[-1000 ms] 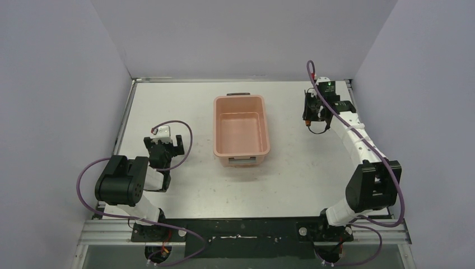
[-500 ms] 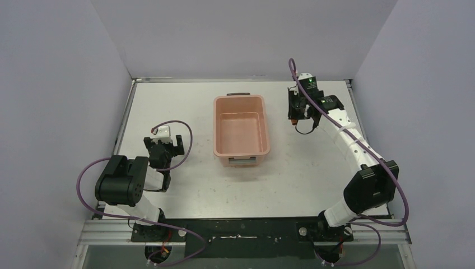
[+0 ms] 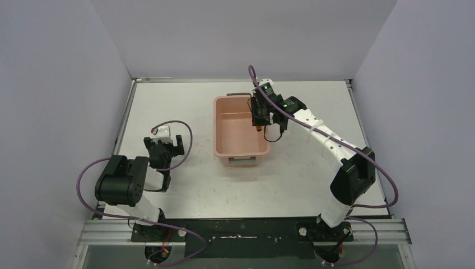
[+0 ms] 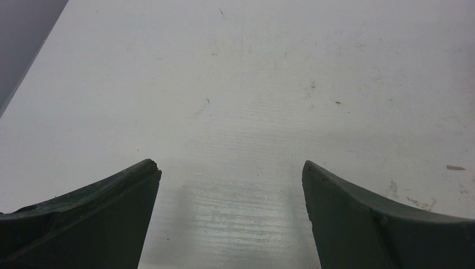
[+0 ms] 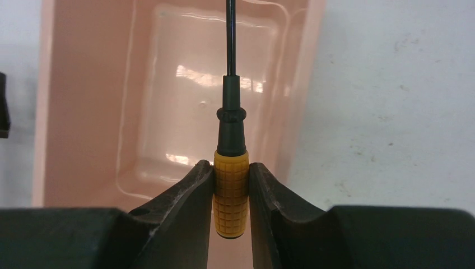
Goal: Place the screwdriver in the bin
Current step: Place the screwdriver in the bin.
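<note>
The screwdriver (image 5: 230,193) is being gripped by its orange handle between the two fingers of the right gripper (image 5: 231,168), which are pressing on it from both sides. Its thin black shaft is pointing straight away from the wrist camera, running across the glossy floor of the bin (image 5: 305,95). From above, the right gripper (image 3: 259,120) is hanging over the bin (image 3: 215,129), just inside its right wall and nearer the far end, where the dark handle (image 3: 238,94) is sitting. Only a speck of orange from the screwdriver (image 3: 257,128) is showing under the fingers there, so how high the tip is hanging above the floor cannot be told. The bin is standing near the middle of the table (image 3: 313,168), its long sides running away from the arms. The left gripper (image 3: 164,143) is resting low, well apart from the bin on its left. In its own wrist view, the left gripper (image 4: 231,168) is spreading its fingers wide, with only bare table (image 4: 252,84) showing between them.
</note>
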{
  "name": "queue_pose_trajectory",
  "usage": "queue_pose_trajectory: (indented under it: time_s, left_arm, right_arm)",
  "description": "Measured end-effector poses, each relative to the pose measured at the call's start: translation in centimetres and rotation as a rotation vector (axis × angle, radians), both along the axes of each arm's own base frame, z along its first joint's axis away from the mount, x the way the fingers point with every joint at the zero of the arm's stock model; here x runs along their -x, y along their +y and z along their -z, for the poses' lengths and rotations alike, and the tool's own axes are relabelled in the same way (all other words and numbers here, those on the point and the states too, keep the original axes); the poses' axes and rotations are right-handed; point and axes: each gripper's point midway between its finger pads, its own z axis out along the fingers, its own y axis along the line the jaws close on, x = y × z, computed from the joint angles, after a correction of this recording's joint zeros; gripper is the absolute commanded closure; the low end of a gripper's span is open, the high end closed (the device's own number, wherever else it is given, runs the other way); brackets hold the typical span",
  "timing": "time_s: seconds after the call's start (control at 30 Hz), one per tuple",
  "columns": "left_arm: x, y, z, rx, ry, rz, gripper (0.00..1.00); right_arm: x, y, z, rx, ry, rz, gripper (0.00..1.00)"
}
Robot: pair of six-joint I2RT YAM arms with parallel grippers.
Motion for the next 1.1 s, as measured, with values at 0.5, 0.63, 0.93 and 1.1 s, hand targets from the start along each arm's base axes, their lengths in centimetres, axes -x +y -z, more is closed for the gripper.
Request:
queue_pose_trajectory:
  time_s: [0.5,0.63,0.93,1.1]
  left_arm:
    - [0.0,0.0,0.0,0.0,0.0,0.0,0.03]
    - [0.0,0.0,0.0,0.0,0.0,0.0,0.03]
    - [0.0,0.0,0.0,0.0,0.0,0.0,0.03]
    - [0.0,0.0,0.0,0.0,0.0,0.0,0.03]
  right_arm:
    - [1.3,5.7,2.7,-0.023,0.03,-0.043,0.93]
    - [1.3,5.7,5.7,0.0,0.063,-0.04,0.93]
    - [1.9,5.7,14.5,0.081,0.188,-0.039,0.85]
    - [1.8,5.7,15.8,0.082,0.192,-0.037,0.6]
